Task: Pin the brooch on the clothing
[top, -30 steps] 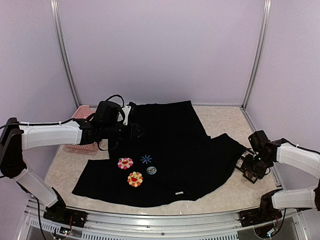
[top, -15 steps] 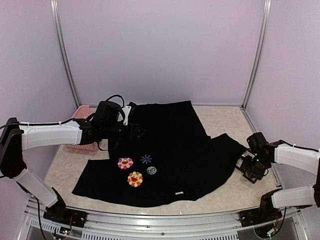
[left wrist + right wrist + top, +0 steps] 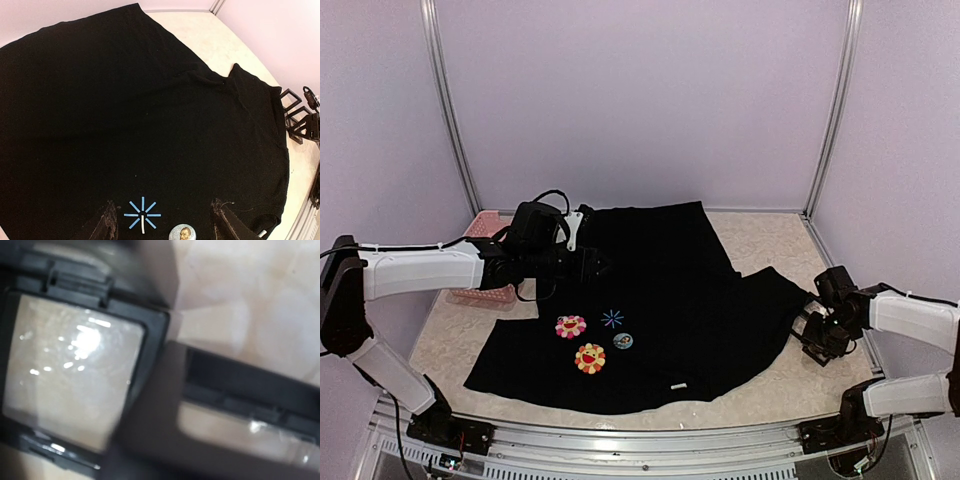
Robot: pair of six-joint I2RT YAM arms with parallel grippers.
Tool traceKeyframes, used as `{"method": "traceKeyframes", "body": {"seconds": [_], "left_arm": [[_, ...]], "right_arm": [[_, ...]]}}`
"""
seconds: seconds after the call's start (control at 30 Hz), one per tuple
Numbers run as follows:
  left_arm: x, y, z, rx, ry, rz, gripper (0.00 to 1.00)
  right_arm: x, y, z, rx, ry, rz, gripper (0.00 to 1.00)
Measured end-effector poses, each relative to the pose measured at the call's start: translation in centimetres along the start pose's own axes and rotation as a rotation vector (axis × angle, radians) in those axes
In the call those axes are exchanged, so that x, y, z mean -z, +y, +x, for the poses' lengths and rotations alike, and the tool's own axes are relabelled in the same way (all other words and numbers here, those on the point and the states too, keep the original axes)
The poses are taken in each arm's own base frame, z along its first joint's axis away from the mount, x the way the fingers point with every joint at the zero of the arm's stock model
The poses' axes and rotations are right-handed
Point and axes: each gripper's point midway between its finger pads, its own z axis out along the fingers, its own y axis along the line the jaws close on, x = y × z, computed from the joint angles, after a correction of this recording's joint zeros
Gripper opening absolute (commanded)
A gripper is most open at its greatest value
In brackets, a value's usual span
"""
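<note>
The black T-shirt (image 3: 670, 290) lies spread flat on the table. The brooch (image 3: 623, 341), pale blue with a brownish centre, lies on it near the front, right of the orange flower (image 3: 590, 358) and below the blue starburst (image 3: 612, 318). My left gripper (image 3: 592, 264) hovers over the shirt's upper left, open and empty. In the left wrist view its gripper (image 3: 163, 205) frames the starburst (image 3: 142, 216), with the brooch (image 3: 182, 233) at the bottom edge. My right gripper (image 3: 817, 340) is low by the shirt's right sleeve. The right wrist view is a blurred close-up of black frames over the table.
A pink flower patch (image 3: 570, 326) and a white hem label (image 3: 677, 385) are on the shirt. A pink basket (image 3: 480, 292) sits at the left under my left arm. Metal posts (image 3: 832, 110) stand at the back corners. Bare tabletop (image 3: 790, 385) shows at the right front.
My right gripper has barely moved. The left arm, brooch and shirt have not moved.
</note>
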Motion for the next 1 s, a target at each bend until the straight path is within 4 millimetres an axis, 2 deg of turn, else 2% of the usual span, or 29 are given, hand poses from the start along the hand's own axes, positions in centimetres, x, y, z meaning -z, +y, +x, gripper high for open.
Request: {"method": "traceKeyframes", "body": {"seconds": [0.2, 0.5, 0.67, 0.83, 0.93, 1.0], "left_arm": [[0.0, 0.0, 0.0, 0.000, 0.000, 0.000, 0.59], [0.0, 0.0, 0.0, 0.000, 0.000, 0.000, 0.59], [0.0, 0.0, 0.0, 0.000, 0.000, 0.000, 0.59], [0.1, 0.0, -0.1, 0.000, -0.003, -0.001, 0.59], [0.3, 0.0, -0.4, -0.002, -0.013, 0.001, 0.59], [0.5, -0.1, -0.7, -0.003, -0.020, 0.003, 0.59]], "right_arm": [[0.3, 0.1, -0.1, -0.002, -0.009, -0.009, 0.38], [0.7, 0.2, -0.3, 0.007, -0.017, -0.017, 0.38], [1.7, 1.5, -1.3, 0.026, -0.030, -0.060, 0.37], [4.5, 5.4, -2.8, 0.107, -0.084, -0.177, 0.37], [7.0, 8.8, -3.4, 0.180, -0.131, -0.275, 0.36], [8.9, 11.8, -3.2, 0.256, -0.170, -0.361, 0.35]]}}
